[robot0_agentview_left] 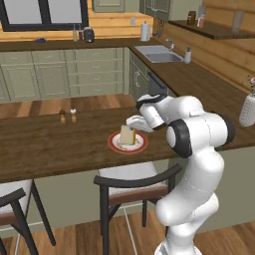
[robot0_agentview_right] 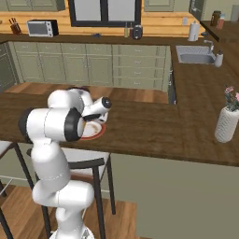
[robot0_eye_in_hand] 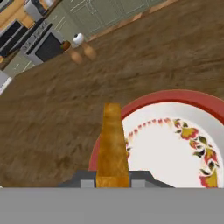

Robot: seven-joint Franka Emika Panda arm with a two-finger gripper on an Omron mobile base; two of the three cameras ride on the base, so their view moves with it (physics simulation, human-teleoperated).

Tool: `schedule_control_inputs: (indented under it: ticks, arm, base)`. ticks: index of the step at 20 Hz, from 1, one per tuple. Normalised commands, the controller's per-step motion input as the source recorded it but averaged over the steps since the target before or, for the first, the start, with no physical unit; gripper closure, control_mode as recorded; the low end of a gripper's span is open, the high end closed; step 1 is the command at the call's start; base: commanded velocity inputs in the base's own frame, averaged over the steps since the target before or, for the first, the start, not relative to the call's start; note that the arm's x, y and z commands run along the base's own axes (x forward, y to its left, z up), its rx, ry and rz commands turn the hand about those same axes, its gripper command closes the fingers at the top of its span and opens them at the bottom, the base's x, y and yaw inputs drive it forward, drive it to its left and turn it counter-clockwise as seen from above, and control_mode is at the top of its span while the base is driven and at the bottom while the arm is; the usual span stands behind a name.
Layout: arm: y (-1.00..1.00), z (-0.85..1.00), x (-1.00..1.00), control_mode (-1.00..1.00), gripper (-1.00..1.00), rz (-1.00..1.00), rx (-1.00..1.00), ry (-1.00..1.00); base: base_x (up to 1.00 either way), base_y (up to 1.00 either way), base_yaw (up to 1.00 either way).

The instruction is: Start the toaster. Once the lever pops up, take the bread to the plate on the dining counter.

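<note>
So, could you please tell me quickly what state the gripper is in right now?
Gripper: closed on the bread, holding the slice on edge over the plate on the dining counter.

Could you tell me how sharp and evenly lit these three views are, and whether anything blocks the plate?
Left base view: soft, even light, the bread standing over the plate. Right base view: the arm hides much of the plate. Hand view: the bread edge-on and slightly blurred, a faint shadow on the dining counter.

Both base views look down from behind the arm over the dining counter (robot0_agentview_left: 50, 144); the hand view sits close above the plate (robot0_eye_in_hand: 175, 98).
</note>
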Motion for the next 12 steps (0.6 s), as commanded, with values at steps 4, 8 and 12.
schedule_control_inputs:
  ticks: [4,8,12]
  arm:
    - [0.22,-0.4,0.29,-1.0,1.0,0.1,0.1,0.0]
    - [0.16,-0.3,0.18,-1.0,1.0,0.04,0.08,0.0]
    - [0.1,-0.18,-0.19,-1.0,1.0,0.0,0.01,-0.04]
  base:
    - [0.0,0.0,0.0]
    - [0.0,0.0,0.0]
    - [0.0,0.0,0.0]
